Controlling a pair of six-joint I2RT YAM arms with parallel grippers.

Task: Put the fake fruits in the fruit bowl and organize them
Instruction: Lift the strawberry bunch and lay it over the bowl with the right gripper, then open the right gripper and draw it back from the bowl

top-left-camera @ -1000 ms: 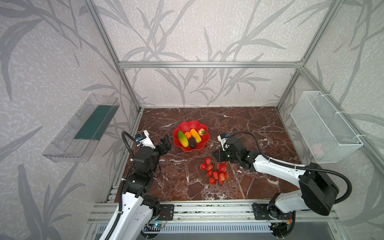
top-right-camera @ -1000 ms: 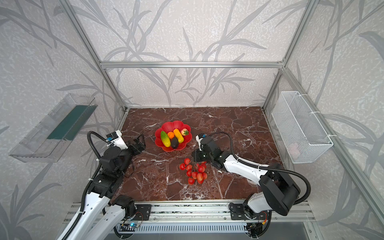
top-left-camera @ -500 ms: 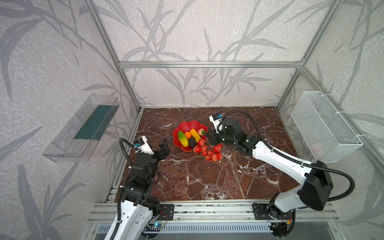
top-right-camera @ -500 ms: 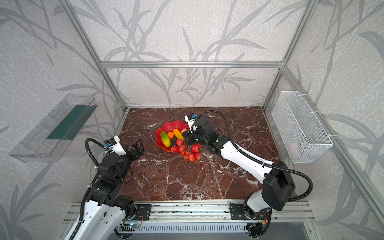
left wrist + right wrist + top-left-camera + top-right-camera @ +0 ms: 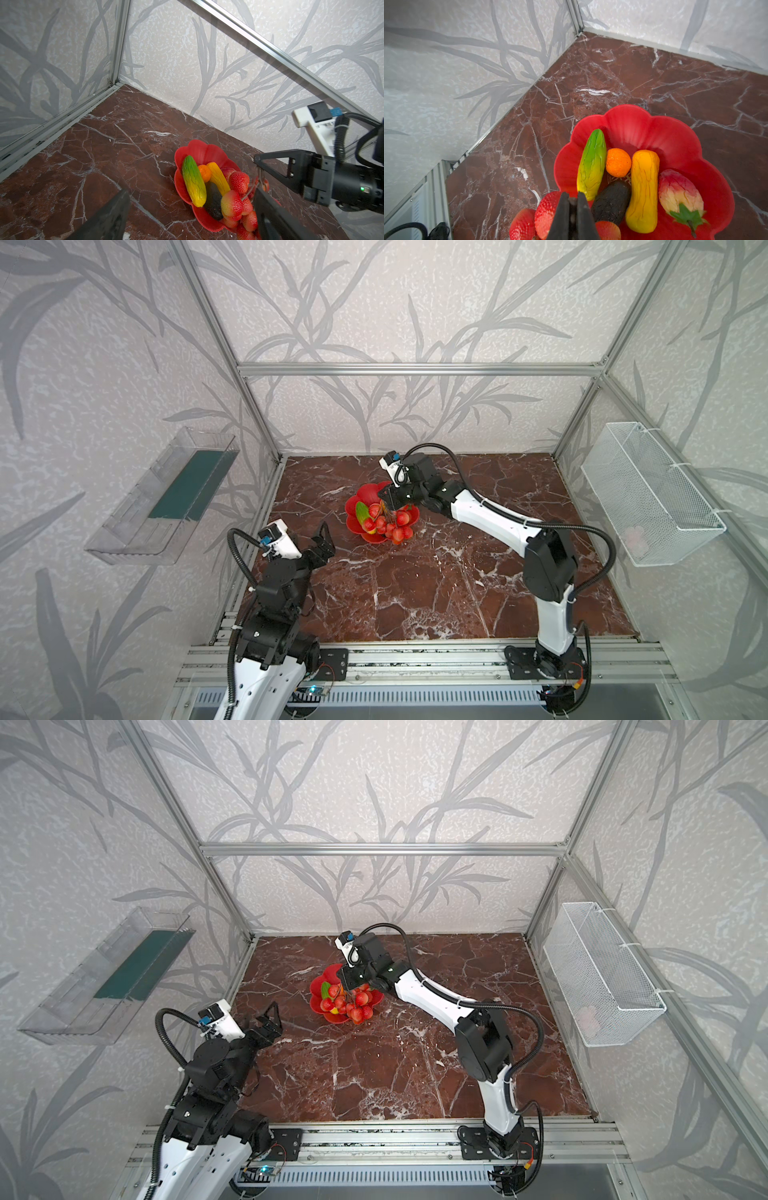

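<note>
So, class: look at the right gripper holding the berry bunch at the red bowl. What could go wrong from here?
1. The right gripper pinches the bunch of red berries by its stem at the rim of the fruit bowl. Several berries seem to hang outside, so releasing now might spill it onto the table.
2. The bowl looks crowded. Lowering the bunch could nudge the blackish oval or the green-yellow oblong out.
</note>
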